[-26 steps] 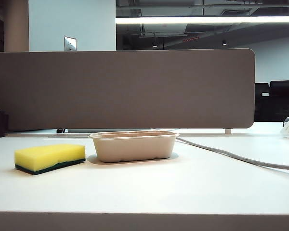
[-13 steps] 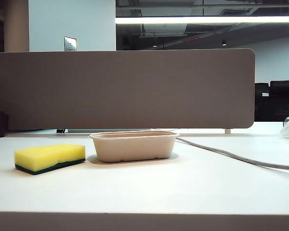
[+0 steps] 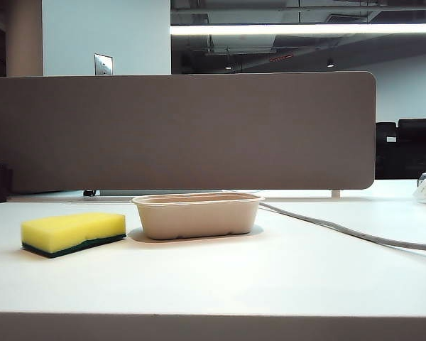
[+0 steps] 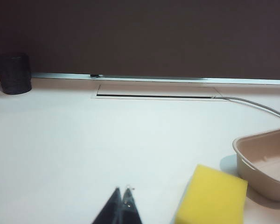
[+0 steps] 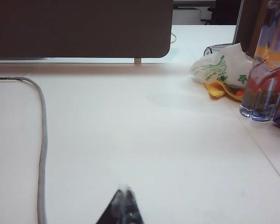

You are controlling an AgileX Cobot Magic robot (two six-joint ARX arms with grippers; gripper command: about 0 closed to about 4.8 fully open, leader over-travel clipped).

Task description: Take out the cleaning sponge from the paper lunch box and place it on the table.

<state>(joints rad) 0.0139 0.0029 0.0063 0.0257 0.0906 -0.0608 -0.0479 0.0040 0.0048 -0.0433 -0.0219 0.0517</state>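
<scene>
No movement is detected since the earlier frame. At lower left of the exterior view the cleaning sponge [image 3: 74, 234] is seen resting on the table [image 3: 270, 277], just beside the paper lunch box [image 3: 197, 215]. Left gripper [image 4: 122, 196] and right gripper [image 5: 125, 195] are clenched, empty; the task is judged complete.

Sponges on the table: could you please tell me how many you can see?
1: the cleaning sponge lies on the table beside the paper lunch box, left of it in the exterior view.
</scene>
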